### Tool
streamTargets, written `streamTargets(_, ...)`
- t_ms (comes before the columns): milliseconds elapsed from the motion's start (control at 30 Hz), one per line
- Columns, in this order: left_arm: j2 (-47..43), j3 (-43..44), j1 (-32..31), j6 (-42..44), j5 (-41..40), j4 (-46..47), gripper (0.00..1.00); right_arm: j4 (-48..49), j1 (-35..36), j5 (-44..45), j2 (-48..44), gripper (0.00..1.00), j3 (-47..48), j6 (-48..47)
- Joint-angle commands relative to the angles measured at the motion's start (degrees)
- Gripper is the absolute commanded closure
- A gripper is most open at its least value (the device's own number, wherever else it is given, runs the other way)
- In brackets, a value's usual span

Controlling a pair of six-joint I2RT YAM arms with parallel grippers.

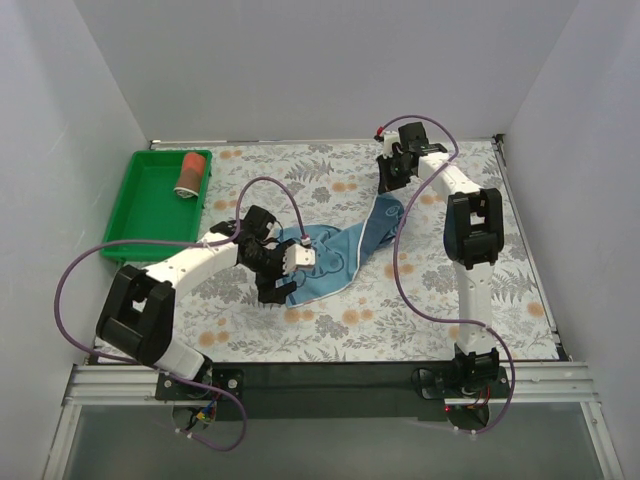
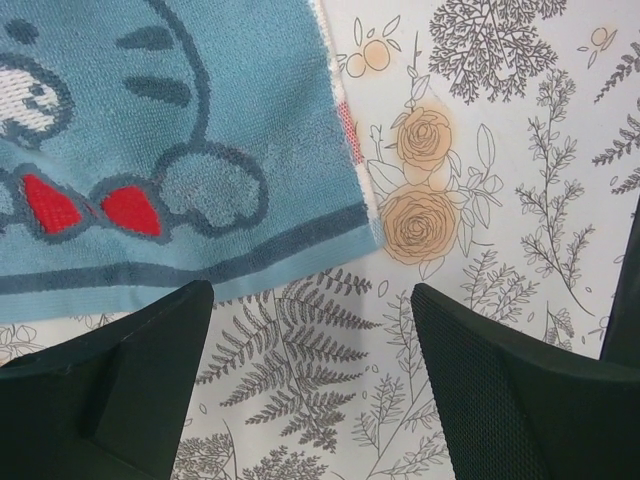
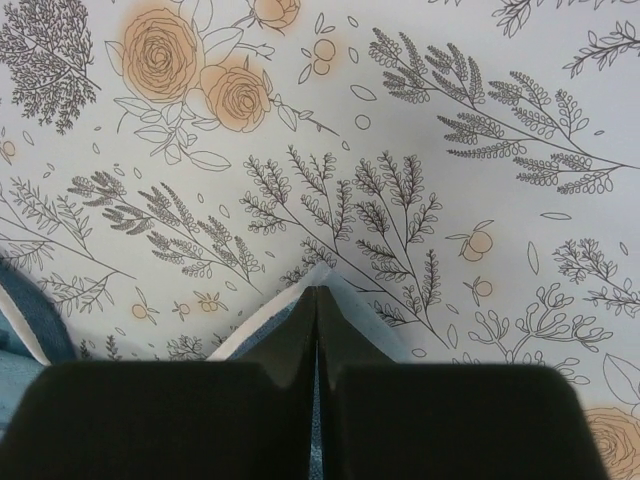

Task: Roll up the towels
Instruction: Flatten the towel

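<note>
Right hand (image 3: 316, 292): fingers pressed together, a pale edge of the blue towel (image 1: 345, 250) pinched between them at the towel's far-right end.
Left hand (image 2: 310, 295): fingers spread wide, holding nothing, hovering over the blue towel's near-left end.
Towel from left hand: its hemmed corner lies just ahead of the fingertips and between them, nearer the right one. The gap between the fingers is over bare counter (image 1: 520, 290), not cloth.
Long axis: the blue towel runs diagonally, from its near-left end under the left hand up to the far-right end at the right hand. It looks rumpled and narrowed towards the far end.
Nearer arm: each end has its own hand; the left one is nearer the broad, flat end.
What the move turns on: I'd say the left hand must shift towards that hem before it can pin or roll it.
Red towel (image 1: 190, 172): rolled, well to the far left of the blue towel, in a green tray (image 1: 150, 225).
</note>
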Motion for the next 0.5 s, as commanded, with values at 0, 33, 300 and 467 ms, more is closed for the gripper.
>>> streamTargets(0,0.55,0.45,-0.66,0.94,-0.02,2.89,0.24,0.99,0.17,0.38,-2.24,0.99,0.00,-0.99)
streamTargets(33,0.73,0.45,-0.84,0.94,0.07,3.16,0.23,1.07,0.17,0.47,-2.78,0.99,-0.36,-1.08)
streamTargets(300,1.79,1.50,-1.72,1.55,0.25,3.34,0.23,-0.33,0.17,-0.67,-3.49,0.27,1.39,-7.58)
streamTargets(467,1.96,1.15,-1.72,1.20,-0.46,3.78,0.23,-2.61,0.26,-0.75,-0.33,0.24,4.64,-9.25)
